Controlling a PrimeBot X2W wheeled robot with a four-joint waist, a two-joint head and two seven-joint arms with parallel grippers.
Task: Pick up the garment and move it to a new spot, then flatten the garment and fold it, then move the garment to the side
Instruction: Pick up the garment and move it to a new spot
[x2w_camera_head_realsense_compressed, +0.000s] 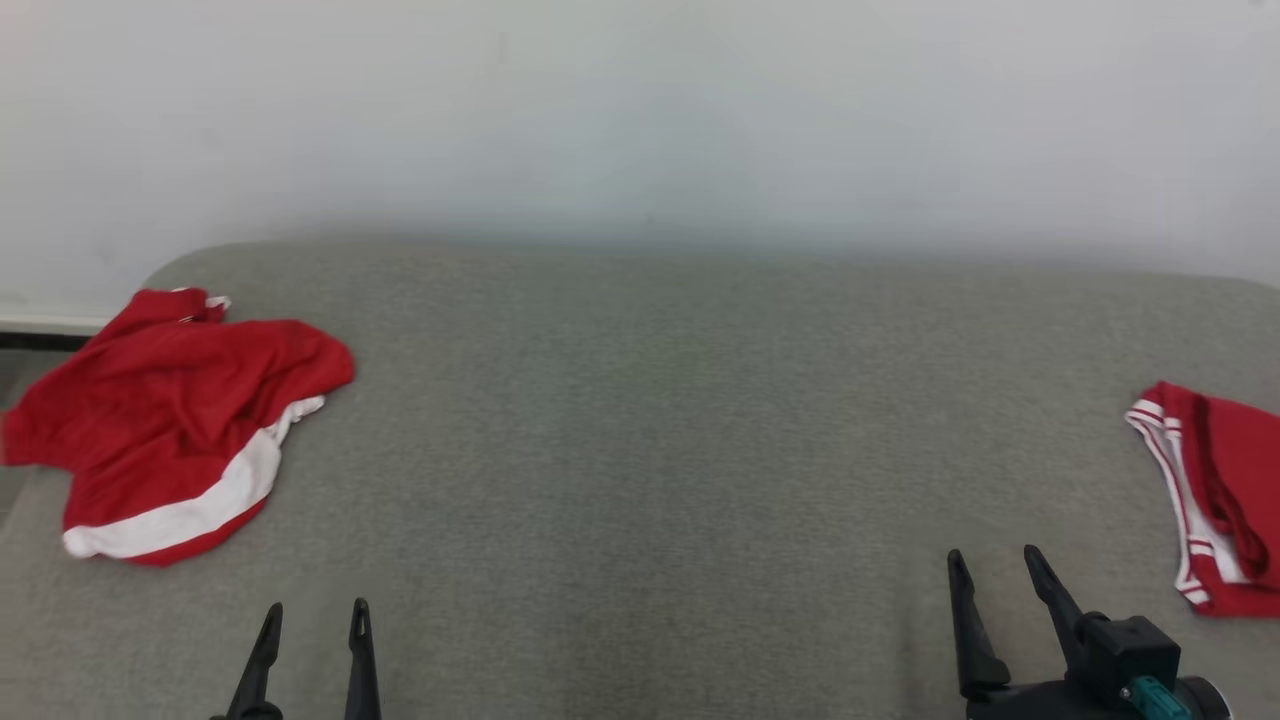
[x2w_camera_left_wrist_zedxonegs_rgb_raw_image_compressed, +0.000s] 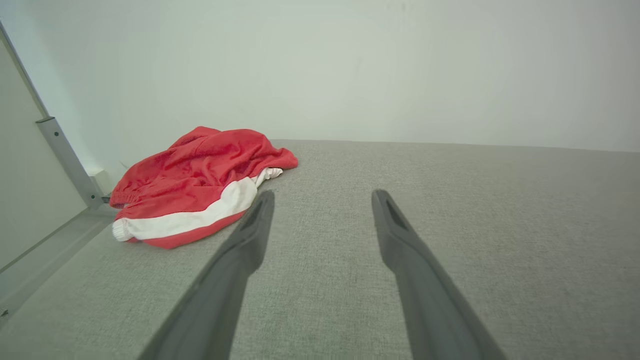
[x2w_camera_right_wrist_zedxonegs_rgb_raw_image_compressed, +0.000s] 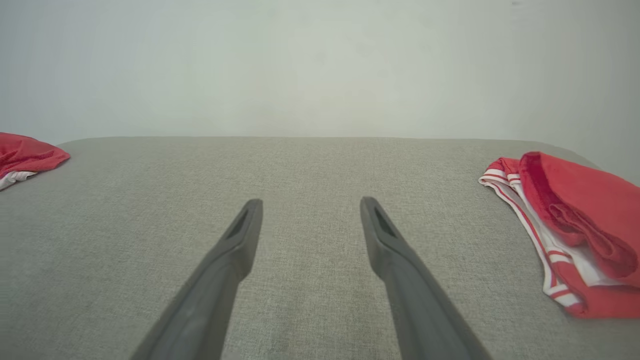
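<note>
While hanging over the cushion (x2w_camera_head_realsense_compressed: 640, 420), fingers (x2w_camera_head_realsense_compressed: 262, 655) wide apart, empty: left gripper (x2w_camera_head_realsense_compressed: 317, 606) near crumpled garment (x2w_camera_head_realsense_compressed: 180, 400), right gripper (x2w_camera_head_realsense_compressed: 992, 551) near folded garment (x2w_camera_head_realsense_compressed: 1228, 470).

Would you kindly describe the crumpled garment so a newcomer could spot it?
On the grey surface, look to its left edge. The crumpled garment lies there, red with one broad white band, unlike the folded garment at the right with thin white stripes.
</note>
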